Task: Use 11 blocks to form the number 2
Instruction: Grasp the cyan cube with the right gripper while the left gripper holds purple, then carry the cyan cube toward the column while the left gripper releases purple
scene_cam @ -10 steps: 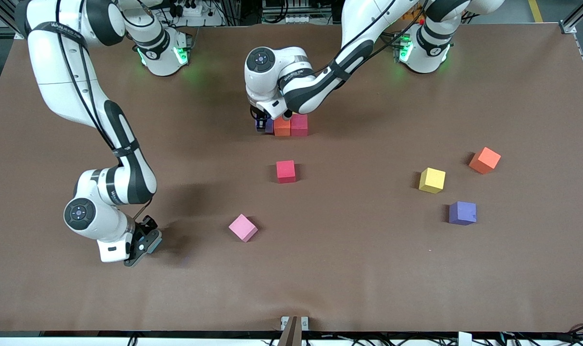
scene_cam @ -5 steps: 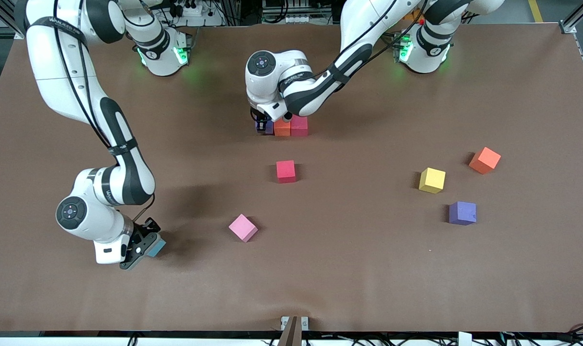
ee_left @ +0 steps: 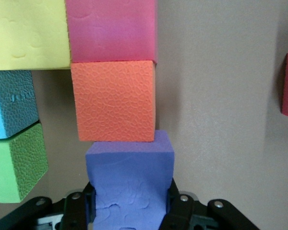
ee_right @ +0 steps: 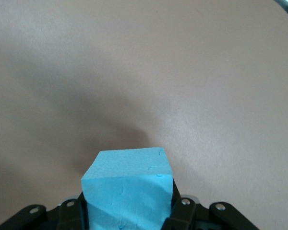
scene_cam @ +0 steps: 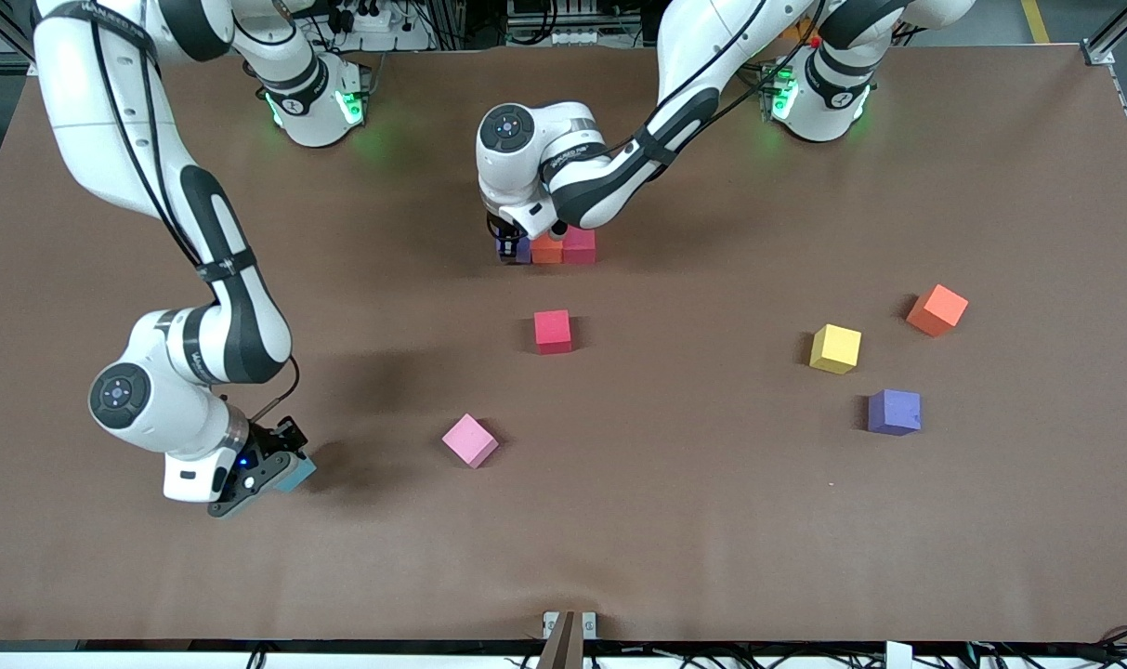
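My left gripper (scene_cam: 506, 244) is shut on a purple block (ee_left: 129, 177) that rests against an orange block (ee_left: 114, 100) in the number 2's cluster. In that row, a pink block (scene_cam: 579, 244) stands beside the orange block (scene_cam: 545, 249). The left wrist view also shows yellow (ee_left: 29, 33), light blue (ee_left: 9, 103) and green (ee_left: 14, 165) blocks of the cluster, which the left arm hides in the front view. My right gripper (scene_cam: 270, 471) hangs low over the table toward the right arm's end, shut on a light blue block (ee_right: 129, 187).
Loose blocks lie nearer the front camera: red (scene_cam: 553, 331) just in front of the cluster and pink (scene_cam: 470, 440) nearer still. Toward the left arm's end lie yellow (scene_cam: 835, 348), orange (scene_cam: 936, 309) and purple (scene_cam: 894, 412) blocks.
The right arm's wrist has swung toward its own end of the table with the light blue block still gripped. The left arm has barely shifted.
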